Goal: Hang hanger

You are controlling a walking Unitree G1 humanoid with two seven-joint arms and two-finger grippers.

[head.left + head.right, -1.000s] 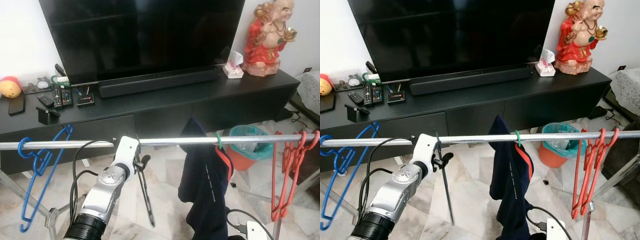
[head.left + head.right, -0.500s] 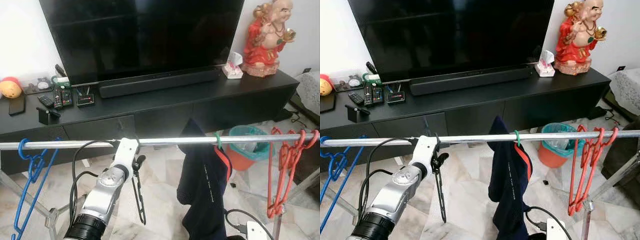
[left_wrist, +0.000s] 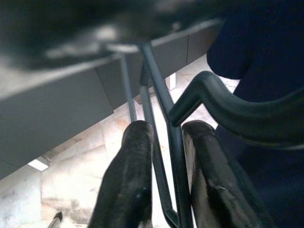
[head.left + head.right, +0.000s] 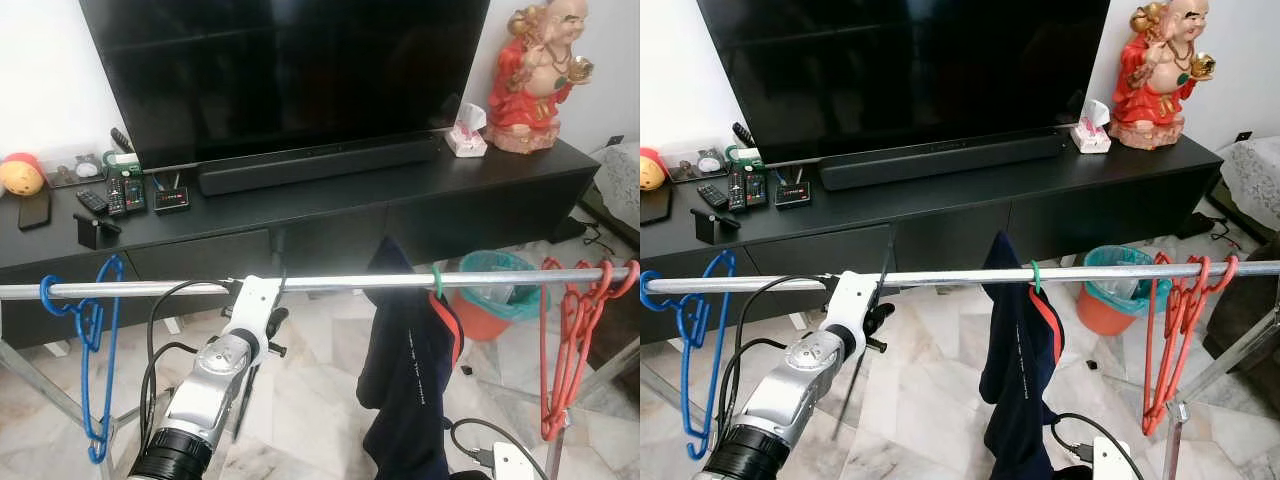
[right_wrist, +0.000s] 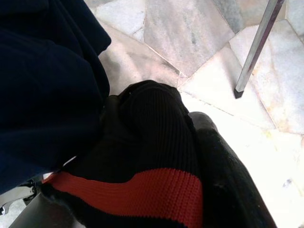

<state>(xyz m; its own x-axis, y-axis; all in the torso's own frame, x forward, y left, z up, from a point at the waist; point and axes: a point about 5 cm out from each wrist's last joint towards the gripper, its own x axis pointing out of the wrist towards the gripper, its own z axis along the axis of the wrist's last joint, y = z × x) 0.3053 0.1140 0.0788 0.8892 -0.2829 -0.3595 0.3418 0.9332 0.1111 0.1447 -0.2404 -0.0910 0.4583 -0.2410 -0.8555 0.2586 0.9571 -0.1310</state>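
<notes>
Right wrist view, looking down at pale marble floor tiles (image 5: 190,38) veined with grey. Across one side, a large mass of dark navy cloth (image 5: 42,90), folded and shadowed. Against it and over the near finger, a black ribbed cuff (image 5: 156,137) with a red band (image 5: 137,190) (knit ribs plainly visible). Beside the cuff, one black finger (image 5: 223,175) of the right gripper, glossy and scuffed. Cuff seemingly pinched between the fingers, though the second finger is covered by the fabric. Farther off, a slanted grey metal leg (image 5: 256,47) ending on the tiles.
</notes>
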